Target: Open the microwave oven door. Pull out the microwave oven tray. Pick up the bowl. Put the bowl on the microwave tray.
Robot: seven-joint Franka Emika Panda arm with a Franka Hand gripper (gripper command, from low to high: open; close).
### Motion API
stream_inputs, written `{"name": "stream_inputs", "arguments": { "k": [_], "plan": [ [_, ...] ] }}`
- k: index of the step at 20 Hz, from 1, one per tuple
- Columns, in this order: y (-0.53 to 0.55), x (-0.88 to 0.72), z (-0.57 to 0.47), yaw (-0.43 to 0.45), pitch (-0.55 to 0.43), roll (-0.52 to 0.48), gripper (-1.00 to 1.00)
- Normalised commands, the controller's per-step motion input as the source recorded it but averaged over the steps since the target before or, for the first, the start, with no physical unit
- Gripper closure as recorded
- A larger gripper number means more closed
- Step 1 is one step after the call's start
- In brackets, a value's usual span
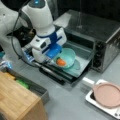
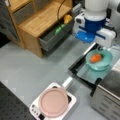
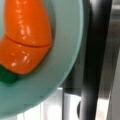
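Observation:
The microwave oven [image 1: 105, 32] [image 2: 110, 97] stands with its door [image 1: 53, 73] [image 2: 76, 67] folded down and open. The pale metal tray [image 1: 78, 68] [image 2: 88, 73] is pulled out over the door. The mint-green bowl [image 1: 70, 55] [image 2: 106, 61] [image 3: 66, 50] is over the tray and holds an orange toy carrot [image 1: 60, 62] [image 2: 95, 58] [image 3: 25, 37]. The bowl rests on the tray. My gripper [image 1: 56, 58] [image 2: 100, 48] is at the bowl's rim, on the side nearest the arm. Its fingers are hidden in every view.
A pink plate [image 1: 107, 94] [image 2: 53, 101] lies on a white electric stove [image 1: 90, 98] [image 2: 35, 108] near the open door. A wooden shelf unit [image 1: 17, 100] [image 2: 42, 20] has an open grey drawer [image 1: 37, 88] [image 2: 50, 40] holding a green item [image 1: 22, 83] [image 2: 58, 28].

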Motion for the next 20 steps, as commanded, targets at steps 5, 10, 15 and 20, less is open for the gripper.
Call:
{"name": "stream_inputs", "arguments": {
  "k": [5, 10, 15, 20],
  "plan": [
    [-0.19, 0.58, 0.20, 0.087, 0.232, -0.090, -1.00],
    [-0.21, 0.59, 0.19, 0.152, 0.209, -0.080, -1.00],
    [-0.16, 0.49, 0.16, 0.188, 0.185, -0.031, -1.00],
    [-0.10, 0.39, 0.04, 0.176, 0.128, 0.038, -1.00]
  ]
}}
